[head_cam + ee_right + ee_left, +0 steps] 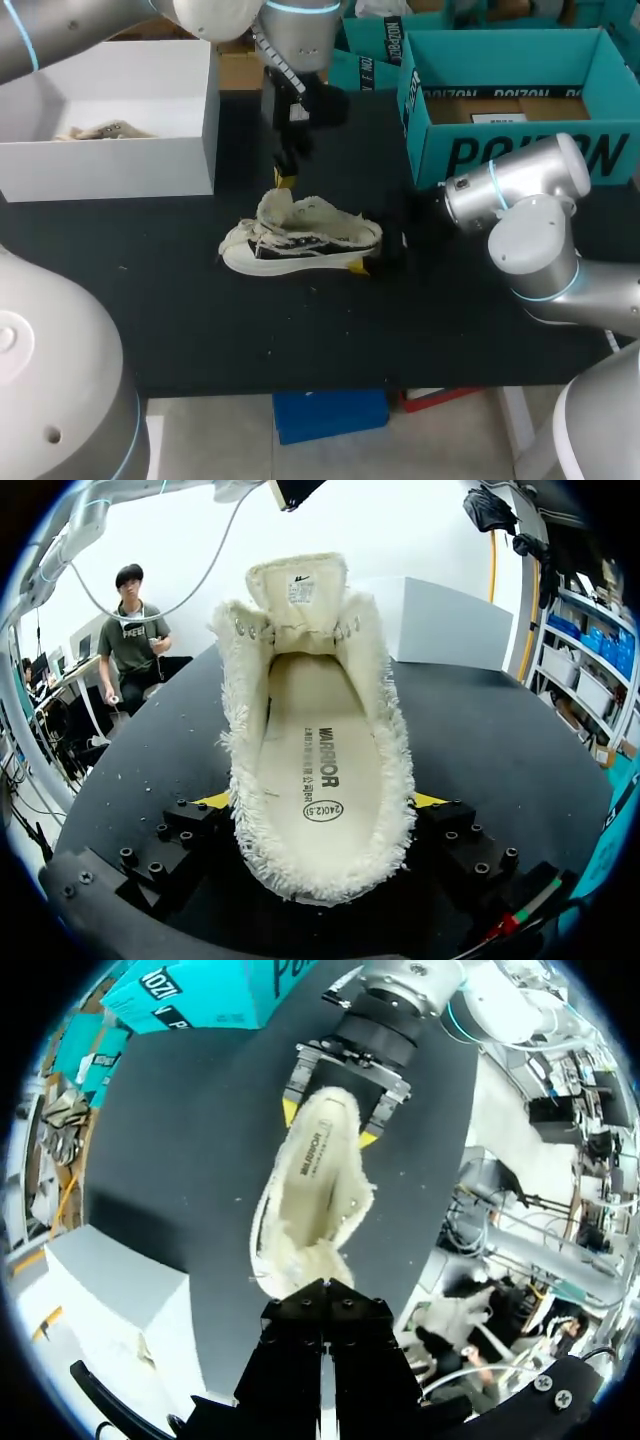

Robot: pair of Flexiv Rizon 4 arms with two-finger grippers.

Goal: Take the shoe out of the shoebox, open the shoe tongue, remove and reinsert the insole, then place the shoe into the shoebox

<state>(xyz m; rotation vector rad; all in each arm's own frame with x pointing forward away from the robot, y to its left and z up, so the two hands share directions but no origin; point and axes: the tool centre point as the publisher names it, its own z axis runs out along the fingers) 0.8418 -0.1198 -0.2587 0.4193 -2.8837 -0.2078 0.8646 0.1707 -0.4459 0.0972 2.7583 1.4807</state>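
Black bench carries it all: white box on the robot's left, teal shoebox on its right w/ top open, and the shoe btw them, apart from both. Its tongue stands up and the insole lies flat inside.

Risks, as I judge them:
- The shoe is soft w/ frayed edges and only the heel is pinned. If the L arm pulls sideways at the insole, the toe could swing round or the heel slip free.
- The tongue could flop back over the opening and block the way in.
- The insole sits thin and flush, so a pinch might catch the lining instead, or lift the whole shoe.

Right fingers are spread to the heel's width, one yellow tip on each side, both touching — clamped on the shoe. Left fingers look pressed together w/ nothing btw them. They hang just above the tongue's top edge, not touching it as far as the R wrist view shows.
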